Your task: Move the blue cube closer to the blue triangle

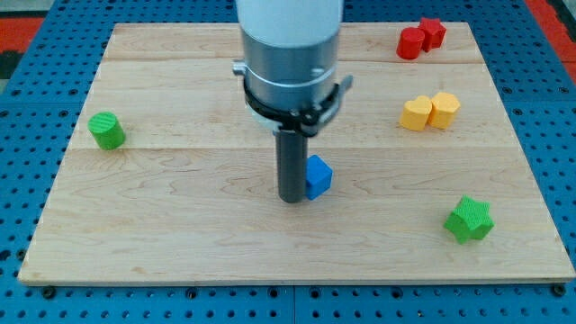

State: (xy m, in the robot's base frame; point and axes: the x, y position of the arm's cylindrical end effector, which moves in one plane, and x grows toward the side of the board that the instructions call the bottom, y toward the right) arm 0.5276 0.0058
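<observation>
A blue block lies near the middle of the wooden board; only part of it shows, so I cannot tell whether it is the cube or the triangle. My tip rests on the board right against the block's left side, touching it. The rod and the arm's wide grey body above it hide the board behind them. I see only one blue block; a second one is not visible.
A green cylinder sits at the view's left. A green star sits at the lower right. Two yellow blocks touch at the right. Two red blocks touch at the top right.
</observation>
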